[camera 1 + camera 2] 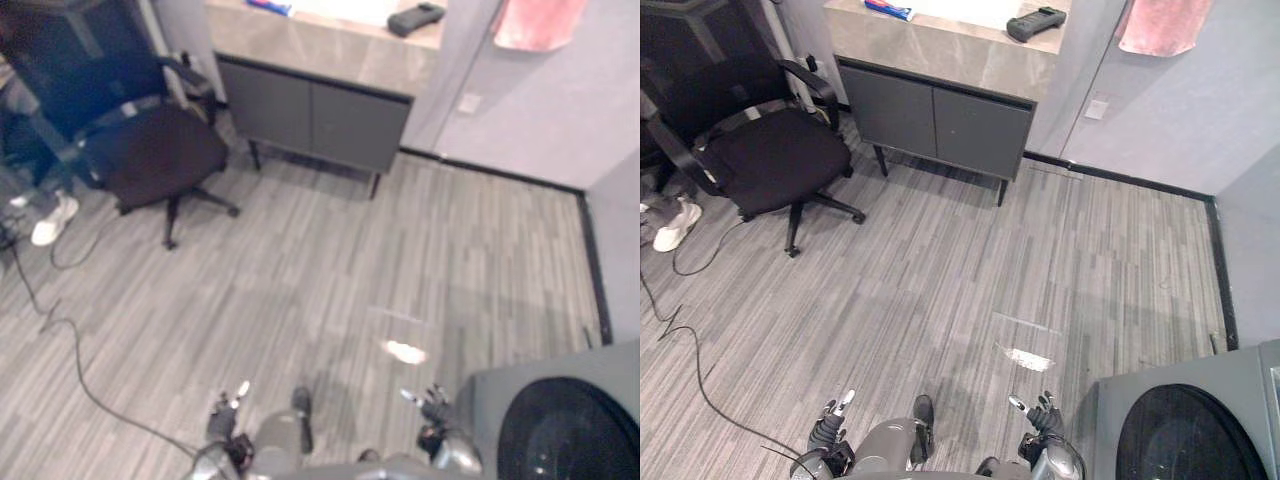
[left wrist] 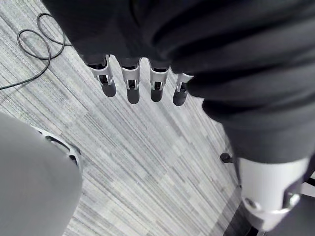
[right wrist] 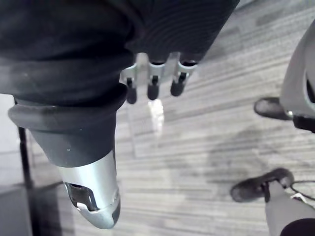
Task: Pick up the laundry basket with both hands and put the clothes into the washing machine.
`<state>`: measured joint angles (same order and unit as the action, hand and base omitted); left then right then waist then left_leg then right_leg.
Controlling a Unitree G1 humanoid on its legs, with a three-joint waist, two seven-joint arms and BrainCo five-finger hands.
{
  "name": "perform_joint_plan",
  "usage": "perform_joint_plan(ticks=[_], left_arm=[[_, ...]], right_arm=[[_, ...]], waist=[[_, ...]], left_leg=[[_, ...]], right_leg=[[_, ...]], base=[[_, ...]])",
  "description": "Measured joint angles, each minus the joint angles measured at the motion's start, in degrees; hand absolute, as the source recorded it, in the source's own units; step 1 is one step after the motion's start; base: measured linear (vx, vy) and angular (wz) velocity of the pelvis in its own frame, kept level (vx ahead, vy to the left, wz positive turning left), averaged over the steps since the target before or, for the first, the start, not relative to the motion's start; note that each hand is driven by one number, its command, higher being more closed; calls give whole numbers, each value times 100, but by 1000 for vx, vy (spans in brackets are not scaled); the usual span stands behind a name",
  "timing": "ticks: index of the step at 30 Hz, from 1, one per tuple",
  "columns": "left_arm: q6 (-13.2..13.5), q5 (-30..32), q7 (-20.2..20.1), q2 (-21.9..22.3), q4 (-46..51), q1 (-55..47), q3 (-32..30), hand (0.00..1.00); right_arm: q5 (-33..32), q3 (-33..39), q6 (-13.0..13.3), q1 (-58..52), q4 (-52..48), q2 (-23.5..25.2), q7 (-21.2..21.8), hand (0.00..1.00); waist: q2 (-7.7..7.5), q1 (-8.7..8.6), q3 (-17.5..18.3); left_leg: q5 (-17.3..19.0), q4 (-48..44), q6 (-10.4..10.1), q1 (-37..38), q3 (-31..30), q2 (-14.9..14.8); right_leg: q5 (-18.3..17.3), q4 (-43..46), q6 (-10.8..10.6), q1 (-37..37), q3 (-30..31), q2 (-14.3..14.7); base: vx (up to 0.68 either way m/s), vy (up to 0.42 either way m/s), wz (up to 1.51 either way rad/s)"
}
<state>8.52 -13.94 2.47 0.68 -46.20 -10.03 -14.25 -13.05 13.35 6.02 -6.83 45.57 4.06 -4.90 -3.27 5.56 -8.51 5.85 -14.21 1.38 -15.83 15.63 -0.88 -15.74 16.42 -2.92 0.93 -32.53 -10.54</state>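
We see the washing machine, its round door dark, so we can't tell the contents. Right hand is just beside it and left hand is farther off. Fingers on both are straight, loose and empty.

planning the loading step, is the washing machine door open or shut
Shut, it seems: the round dark door sits flush in the grey front of the washing machine, nothing swung out.
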Motion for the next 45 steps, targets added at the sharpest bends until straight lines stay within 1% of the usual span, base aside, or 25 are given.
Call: perform_joint_plan(ticks=[1,2,3,5,7,11,12,14,15,18,20,21,22,24,27,29,30,31,32,33,34,37,41,43,45], left_arm=[[-31,1,9,-103,-6,42,23,0],[-35,5,14,-66,-14,-100,35,0],[-59,-23,14,-36,-125,-117,11,0],[-71,54,19,-153,-131,-135,119,0],[-61,112,14,-166,-146,-148,133,0],[-44,110,1,-154,-323,-71,143,0],[-40,110,5,-165,-383,-64,143,0],[-42,110,9,-223,-444,-74,125,0],[-40,115,11,-281,-482,-100,97,0],[-49,121,-1,-114,-565,-195,12,0],[-50,116,-22,-16,-548,-213,-136,0],[-58,114,-52,-47,-546,-213,-257,0],[-57,116,-96,-78,-526,-217,-306,0],[-54,112,-115,-64,-489,-218,-328,0],[-55,120,-111,27,-430,-211,-356,0],[-54,123,-92,77,-429,-104,-399,0],[-49,127,-91,75,-427,-78,-403,0],[-47,161,-89,62,-413,-3,-450,0],[-38,236,-82,53,-361,42,-489,0],[-36,240,-82,58,-360,66,-512,0],[-40,266,-74,143,-388,98,-554,0],[-30,314,41,102,-391,66,-632,0],[-42,463,25,130,-464,69,-609,0],[-48,524,11,128,-563,103,-558,0],[-45,533,5,95,-562,102,-381,0]], right_arm=[[-48,10,-7,-73,53,49,0,0],[-89,-36,10,-266,-138,-35,6,0],[-100,-63,3,-218,-152,-99,11,0],[-99,-96,-16,-243,-190,-35,12,0],[-91,-171,-10,-218,-116,-27,16,0],[-9,-125,-11,-51,252,-105,20,0],[21,-108,-28,16,361,-146,21,0],[35,-93,-36,62,522,-152,34,0],[48,-99,-35,71,652,-163,82,0],[200,-178,-24,120,851,-350,145,0],[243,-248,-22,148,888,-464,145,0],[241,-266,-24,105,913,-455,145,0],[238,-264,-20,-16,932,-493,141,0],[236,-237,-22,-176,937,-541,136,0],[214,-222,-36,-246,899,-545,135,0],[217,-170,-40,-241,887,-513,134,0],[217,-132,-41,-231,888,-487,135,0],[217,-67,-43,-186,837,-423,130,0],[217,-5,-45,-183,738,-352,131,0],[217,7,-44,-189,686,-329,132,0],[215,7,-32,-238,571,-365,131,0],[230,-43,-33,-303,412,-242,120,0],[246,-245,-29,-261,207,-174,136,0],[294,-264,-36,-258,186,-160,146,0],[389,-271,-59,-218,198,-157,146,0]], waist=[[-145,-64,-3],[90,-13,61],[170,-12,-50],[203,-77,-12],[125,-165,77],[82,-192,124],[102,-203,135],[47,-205,177],[-4,-220,257],[280,-267,496],[382,-322,480],[356,-326,457],[304,-313,418],[316,-316,421],[373,-325,396],[352,-321,350],[329,-319,322],[328,-323,225],[231,-322,122],[242,-314,97],[323,-304,81],[137,-302,135],[170,-220,158],[197,-222,231],[213,-171,321]], left_leg=[[405,-1111,298,29,190,-57],[999,-1461,-63,392,304,-383],[1412,-1545,-20,528,182,-400],[1441,-1312,-23,796,196,-373],[1304,-979,-62,1038,170,-414],[1168,-873,-188,1143,1,-537],[1163,-858,-287,1175,-44,-600],[1127,-734,-612,1382,-166,-736],[1108,-592,-795,1536,-229,-833],[811,-605,-1223,1553,-390,-1421],[497,-1630,-878,1097,-656,-1765],[30,-2533,-345,730,-774,-1964],[-14,-3352,-122,422,-743,-2167],[42,-3912,-48,224,-335,-2318],[138,-3908,-188,-4,32,-2199],[510,-3318,-532,-171,-214,-1798],[569,-3044,-542,-160,-248,-1702],[615,-2507,-497,-119,-293,-1549],[614,-1984,-497,-142,-336,-1430],[597,-1688,-517,-138,-434,-1367],[389,-1007,-663,-17,-764,-1279],[465,-858,-420,261,-260,-897],[822,-862,-262,762,599,-855],[881,-716,-226,1031,1125,-903],[805,-602,-184,1188,1453,-931]], right_leg=[[-222,348,97,-43,-52,-311],[-331,1257,168,-201,116,-324],[-301,2295,221,-562,549,-528],[-156,3329,240,-1234,1134,-694],[-209,3108,132,-1422,1112,-689],[38,1415,-202,-1753,1418,-705],[240,1081,-222,-1771,1577,-657],[951,386,-181,-1704,1750,-484],[1458,306,-336,-1696,1849,-357],[1281,165,22,-1538,1684,263],[1234,-124,171,-1307,1672,627],[1262,-401,290,-996,1693,809],[1282,-698,380,-660,1698,954],[1310,-989,453,-338,1736,1073],[1319,-1204,499,-180,1992,1197],[1341,-1234,527,-183,2031,1236],[1340,-1234,526,-171,2031,1217],[1314,-1236,484,-99,2016,1138],[1257,-1193,375,-85,2022,1010],[1212,-1133,327,-86,2021,944],[1092,-968,150,-158,2083,891],[1023,-778,-95,-212,2360,449],[1024,-426,-93,-342,2907,229],[1036,-214,-79,-560,2833,119],[1046,-227,-63,-739,2393,13]], base=[[-11,95,7],[84,152,-15],[84,117,-47],[66,57,-12],[161,-25,15],[220,-114,24],[287,-256,35],[320,-341,27],[323,-356,7],[295,-345,-23],[271,-383,-31],[209,-322,-30],[167,-258,-27],[137,-223,-29],[158,-99,-39],[144,58,-14],[152,119,7],[88,153,14],[76,181,15],[55,240,3],[33,234,-6],[80,297,-26],[86,270,-110],[39,130,-114],[127,52,-95]])
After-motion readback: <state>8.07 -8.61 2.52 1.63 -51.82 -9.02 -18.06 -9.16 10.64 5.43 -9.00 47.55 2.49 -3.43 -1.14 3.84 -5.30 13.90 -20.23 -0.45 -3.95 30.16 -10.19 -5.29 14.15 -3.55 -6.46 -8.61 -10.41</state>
